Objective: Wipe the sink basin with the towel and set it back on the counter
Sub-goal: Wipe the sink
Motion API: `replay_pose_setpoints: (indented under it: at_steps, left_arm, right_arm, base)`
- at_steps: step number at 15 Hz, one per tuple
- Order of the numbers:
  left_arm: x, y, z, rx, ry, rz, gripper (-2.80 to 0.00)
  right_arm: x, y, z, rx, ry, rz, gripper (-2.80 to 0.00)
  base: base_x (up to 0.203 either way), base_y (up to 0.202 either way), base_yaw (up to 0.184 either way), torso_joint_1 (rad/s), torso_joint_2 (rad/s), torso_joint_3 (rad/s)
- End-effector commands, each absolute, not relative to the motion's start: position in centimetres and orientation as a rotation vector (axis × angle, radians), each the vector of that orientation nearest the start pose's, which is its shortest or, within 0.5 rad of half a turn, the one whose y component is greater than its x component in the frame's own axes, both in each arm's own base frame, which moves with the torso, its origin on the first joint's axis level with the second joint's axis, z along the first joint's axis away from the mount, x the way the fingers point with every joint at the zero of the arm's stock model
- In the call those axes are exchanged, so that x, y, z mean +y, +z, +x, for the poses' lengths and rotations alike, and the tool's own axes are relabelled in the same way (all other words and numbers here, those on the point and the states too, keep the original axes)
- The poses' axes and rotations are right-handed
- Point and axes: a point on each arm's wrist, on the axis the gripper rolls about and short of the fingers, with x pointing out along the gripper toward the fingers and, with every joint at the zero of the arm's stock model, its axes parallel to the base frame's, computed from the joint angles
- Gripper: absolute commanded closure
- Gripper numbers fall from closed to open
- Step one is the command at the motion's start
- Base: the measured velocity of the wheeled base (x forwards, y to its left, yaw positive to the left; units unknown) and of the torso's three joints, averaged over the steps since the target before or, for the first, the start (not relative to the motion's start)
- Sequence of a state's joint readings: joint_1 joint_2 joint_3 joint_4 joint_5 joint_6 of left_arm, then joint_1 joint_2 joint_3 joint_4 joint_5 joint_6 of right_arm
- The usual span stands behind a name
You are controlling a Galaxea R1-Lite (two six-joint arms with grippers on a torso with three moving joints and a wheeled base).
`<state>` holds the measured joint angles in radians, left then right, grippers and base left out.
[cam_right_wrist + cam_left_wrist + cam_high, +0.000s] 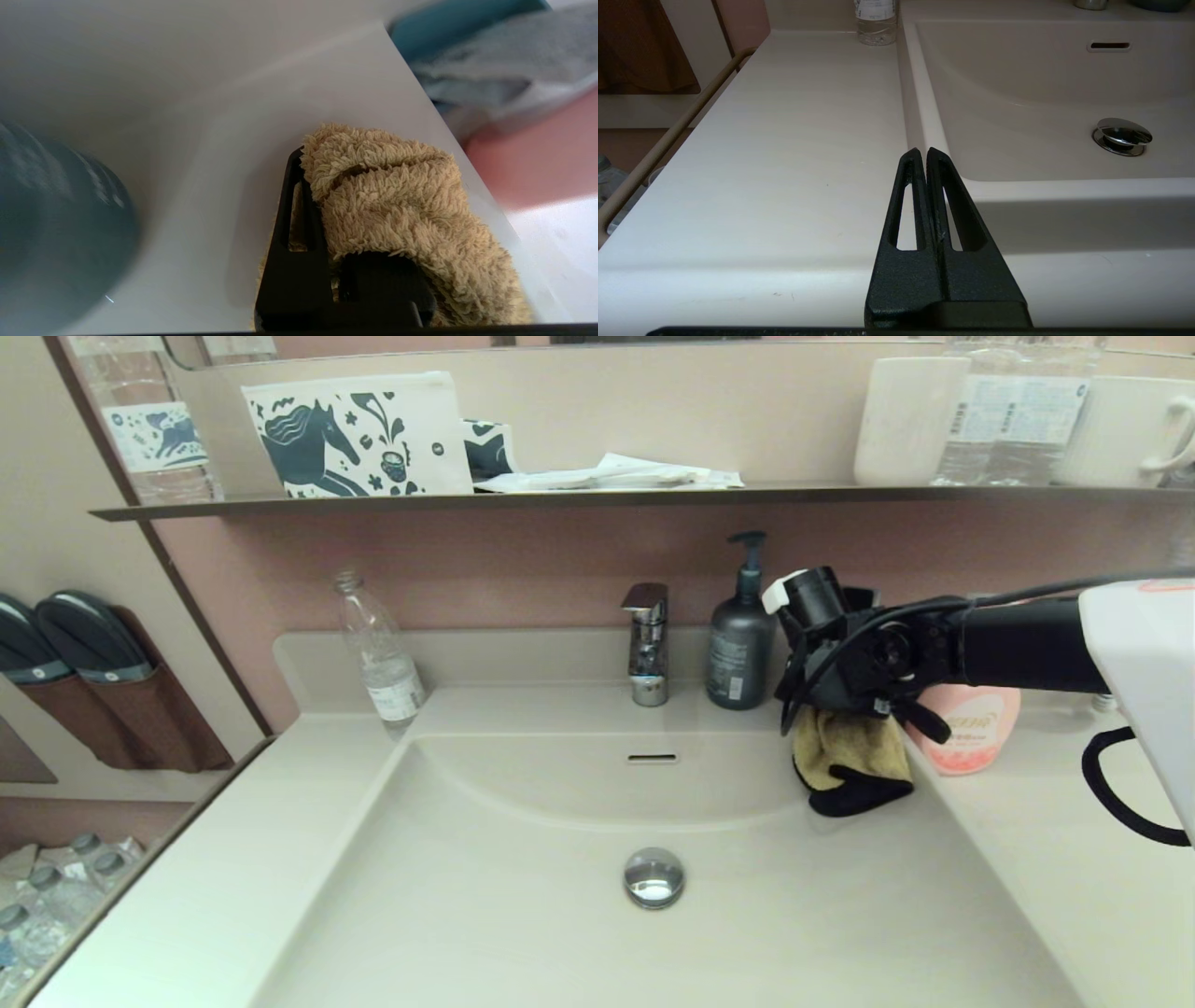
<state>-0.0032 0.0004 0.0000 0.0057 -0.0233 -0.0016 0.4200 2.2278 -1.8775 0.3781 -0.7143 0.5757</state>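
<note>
- Sink basin (523,896): looks bare and dry; by my read you're at the carry-in, wiping not yet begun.
- Counter (1036,831): the towel's return spot afterward.
- Right gripper (854,728): over the basin's back right corner, clamped on the towel (851,756), which hangs clear.
- Left gripper (923,156): parked at the counter's front edge, fingers pressed together, empty.
- Next: lower the towel onto the basin wall, then sweep.

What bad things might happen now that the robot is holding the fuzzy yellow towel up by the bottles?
1. The right gripper pinches only a fold of the mustard-yellow terry towel, so the towel might slip out and drop into the cream-white sink basin.
2. The arm hangs close to the dark grey pump bottle and the pink soap bottle; a swing might knock one over.
</note>
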Motion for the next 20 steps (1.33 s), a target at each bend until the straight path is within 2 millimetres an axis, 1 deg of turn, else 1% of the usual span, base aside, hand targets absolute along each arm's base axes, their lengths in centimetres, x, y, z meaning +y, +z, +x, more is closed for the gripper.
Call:
replay_pose_setpoints:
  at_steps: [1,6,10,12,16,20]
  left_arm:
    - [0.0,7.5,-2.3,0.006,-0.026,-0.002,0.0]
    - [0.0,7.5,-2.3,0.006,-0.026,-0.002,0.0]
    - [0.0,7.5,-2.3,0.006,-0.026,-0.002,0.0]
    - [0.0,7.5,-2.3,0.006,-0.026,-0.002,0.0]
    - [0.0,7.5,-2.3,0.006,-0.026,-0.002,0.0]
    - [0.0,7.5,-2.3,0.008,-0.026,-0.002,0.0]
  right_arm:
    - [17.1,18.2,42.0,0.497,-0.442,0.165,0.0]
    - [17.2,18.6,42.7,0.473,-0.43,0.144,0.0]
    - [17.1,18.0,42.4,0.517,-0.437,0.117,0.0]
    - [16.9,17.3,41.6,0.612,-0.453,0.057,0.0]
    - [16.2,17.0,40.1,0.715,-0.506,0.04,0.0]
    - [15.8,18.3,38.4,0.734,-0.524,0.06,0.0]
  base:
    - [0.0,0.0,0.0,0.0,0.0,0.0]
    - [0.0,0.0,0.0,0.0,0.0,0.0]
    - [0.0,0.0,0.0,0.0,0.0,0.0]
    - [0.0,0.0,0.0,0.0,0.0,0.0]
    - [0.0,0.0,0.0,0.0,0.0,0.0]
    - [0.0,0.0,0.0,0.0,0.0,0.0]
